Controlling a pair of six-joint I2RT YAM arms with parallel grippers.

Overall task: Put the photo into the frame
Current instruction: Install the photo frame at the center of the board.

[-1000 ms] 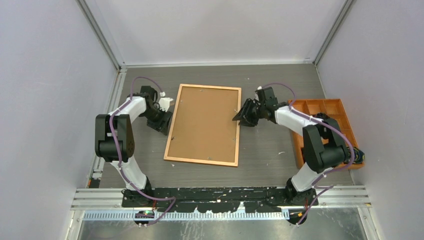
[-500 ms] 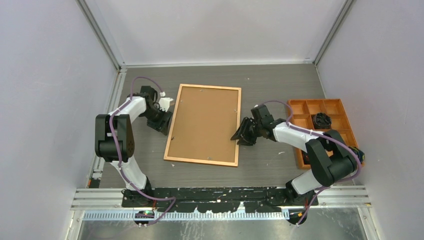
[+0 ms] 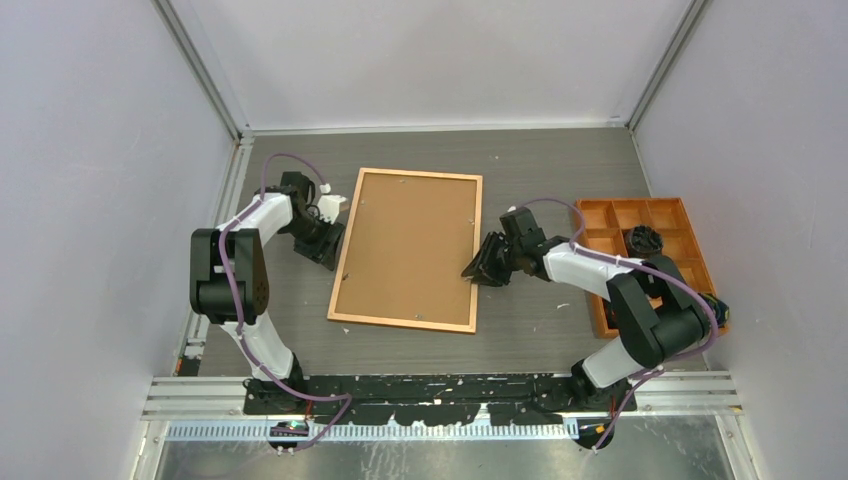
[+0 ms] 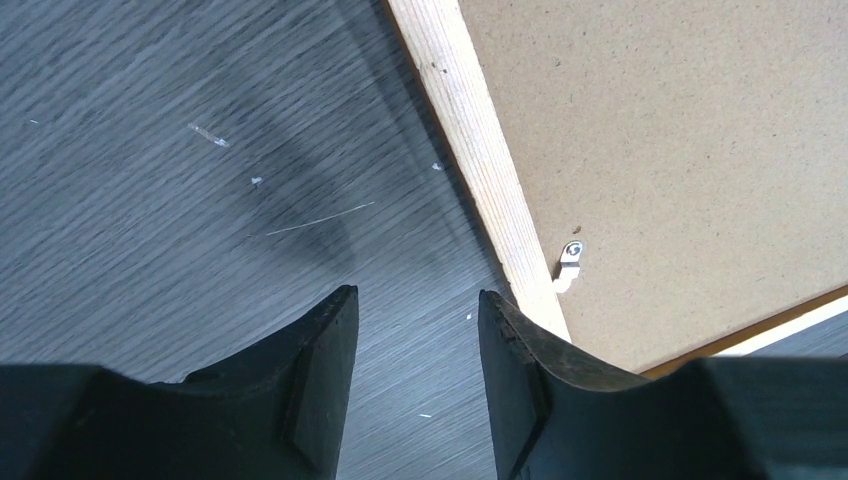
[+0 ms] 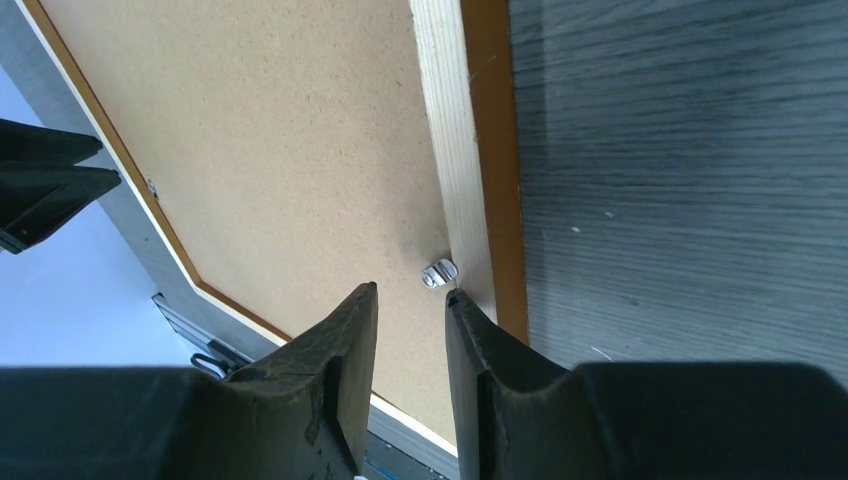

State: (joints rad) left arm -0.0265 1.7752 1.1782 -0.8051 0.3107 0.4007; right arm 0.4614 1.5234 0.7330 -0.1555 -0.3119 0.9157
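Observation:
The frame (image 3: pixel 341 268) lies face down mid-table, its thin orange-brown border around a plain brown backing board (image 3: pixel 410 245). The photo is out of view. My left gripper (image 3: pixel 333 240) sits low at the frame's left edge; in the left wrist view it (image 4: pixel 418 300) is open over bare table, with the wooden border (image 4: pixel 480 170) and a small metal clip (image 4: pixel 570 260) just to its right. My right gripper (image 3: pixel 470 270) is at the frame's right edge. In the right wrist view it (image 5: pixel 411 292) is open by a narrow gap, its tips just short of a metal clip (image 5: pixel 438 272).
An orange compartment tray (image 3: pixel 600 215) stands at the right, with a black object (image 3: pixel 645 240) in one cell, partly under my right arm. The dark wood-grain table (image 3: pixel 530 170) is walled on three sides.
My right gripper has slid along the frame's right edge toward the near side and its jaws have narrowed. The left arm and the frame have not moved.

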